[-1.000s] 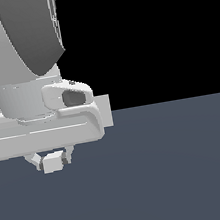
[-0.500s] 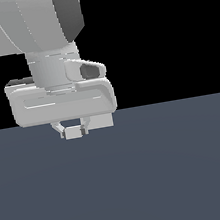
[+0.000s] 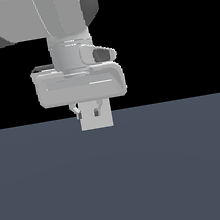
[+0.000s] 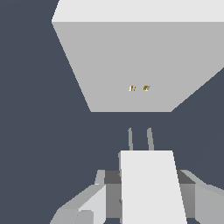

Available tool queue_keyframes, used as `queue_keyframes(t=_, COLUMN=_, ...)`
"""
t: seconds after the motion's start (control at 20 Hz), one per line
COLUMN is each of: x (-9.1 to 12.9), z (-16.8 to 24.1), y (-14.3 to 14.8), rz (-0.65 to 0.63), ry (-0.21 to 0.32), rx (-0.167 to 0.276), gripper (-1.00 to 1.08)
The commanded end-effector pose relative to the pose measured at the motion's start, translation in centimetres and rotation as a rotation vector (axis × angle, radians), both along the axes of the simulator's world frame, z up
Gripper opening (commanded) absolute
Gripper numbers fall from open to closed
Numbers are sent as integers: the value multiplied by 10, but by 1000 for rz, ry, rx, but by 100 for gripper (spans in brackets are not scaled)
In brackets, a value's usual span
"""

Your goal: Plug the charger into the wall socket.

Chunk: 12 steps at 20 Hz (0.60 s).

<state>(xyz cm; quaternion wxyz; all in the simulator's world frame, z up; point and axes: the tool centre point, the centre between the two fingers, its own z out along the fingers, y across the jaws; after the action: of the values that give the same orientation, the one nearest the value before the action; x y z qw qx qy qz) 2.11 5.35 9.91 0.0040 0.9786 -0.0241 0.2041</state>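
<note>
Dark floor [image 4: 35, 131] lies open around; fingers [image 4: 148, 205] clamp the charger [image 4: 151, 188]; prongs face the wall socket [image 4: 131, 65], apart.

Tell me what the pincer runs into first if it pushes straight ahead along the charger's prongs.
Probably the wall socket: the pincer holds the charger, prongs aimed near the socket's two small holes, with a gap between. Depth is unclear.
</note>
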Motion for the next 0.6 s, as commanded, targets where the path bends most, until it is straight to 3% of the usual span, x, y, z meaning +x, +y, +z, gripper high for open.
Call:
queue_keyframes(t=0.0, x=3, z=3, y=-3, rz=-11, ry=1, rx=-1, gripper=-100)
queue_keyframes(t=0.55, x=2, z=1, y=-3, rz=-8, ry=2, rx=-2, gripper=-100)
